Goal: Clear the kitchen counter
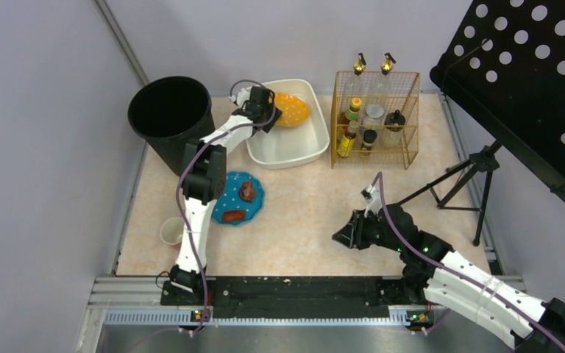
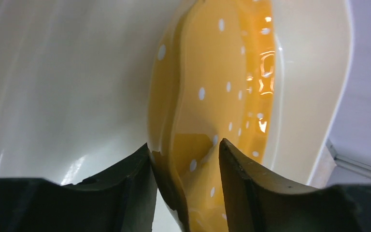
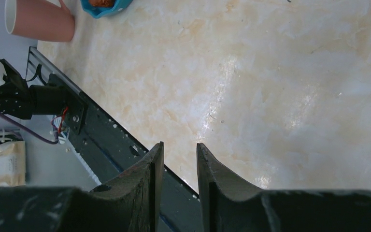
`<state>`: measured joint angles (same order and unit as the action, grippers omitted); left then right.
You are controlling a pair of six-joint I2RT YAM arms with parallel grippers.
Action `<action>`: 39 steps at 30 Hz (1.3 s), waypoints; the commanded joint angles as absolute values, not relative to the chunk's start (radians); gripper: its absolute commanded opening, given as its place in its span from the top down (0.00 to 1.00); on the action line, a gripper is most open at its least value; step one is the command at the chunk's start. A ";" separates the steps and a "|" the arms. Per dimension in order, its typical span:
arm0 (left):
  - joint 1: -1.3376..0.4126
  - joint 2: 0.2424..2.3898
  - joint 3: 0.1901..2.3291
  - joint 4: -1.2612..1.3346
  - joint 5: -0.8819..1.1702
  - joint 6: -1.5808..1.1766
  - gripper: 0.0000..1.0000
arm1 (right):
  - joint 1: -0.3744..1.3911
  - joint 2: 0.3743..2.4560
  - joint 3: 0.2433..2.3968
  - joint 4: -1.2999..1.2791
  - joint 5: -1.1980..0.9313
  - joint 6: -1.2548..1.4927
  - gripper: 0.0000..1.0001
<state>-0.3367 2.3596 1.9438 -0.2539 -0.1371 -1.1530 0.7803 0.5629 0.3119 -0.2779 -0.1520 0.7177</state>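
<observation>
Well in front of the white basin, close to the near rail: right gripper, low over the kitchen counter. Fingers a little apart, thin gap, nothing between. Pale, marbled counter, wide and bare from here up to the basin.

In front of the basin and off to its left, by the left rail: pink cup, upright, white inside. Closer to the basin: blue plate with white dots, brown bits of food on it. Left arm stretched right past this plate.

Inside the basin, at its far left part: left gripper, opening around the rim of a yellow plate with white dots. Plate tipped up on its edge.

Just left of the basin: tall black bin. Touching or not, cannot tell.

Just right of the basin: gold wire rack full of bottles. Labels too small to read.

Further right of the basin, at the counter's right edge: black tripod. Above it, a big black board with holes, hanging over that far corner. Little room there.
</observation>
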 commanded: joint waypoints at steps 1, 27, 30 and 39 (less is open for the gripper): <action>-0.339 2.358 1.929 -0.184 -0.160 -1.139 0.46 | 0.772 0.550 0.311 -0.256 -0.155 0.712 0.69; -0.338 2.222 1.969 -0.530 -0.077 -1.045 0.01 | 0.772 0.553 0.341 -0.271 -0.162 0.720 0.68; -0.340 2.165 1.938 -0.575 -0.065 -1.028 0.01 | 0.772 0.571 0.354 -0.273 -0.164 0.712 0.68; -0.362 1.892 1.771 -0.594 -0.062 -0.923 0.01 | 0.772 0.620 0.399 -0.275 -0.160 0.688 0.64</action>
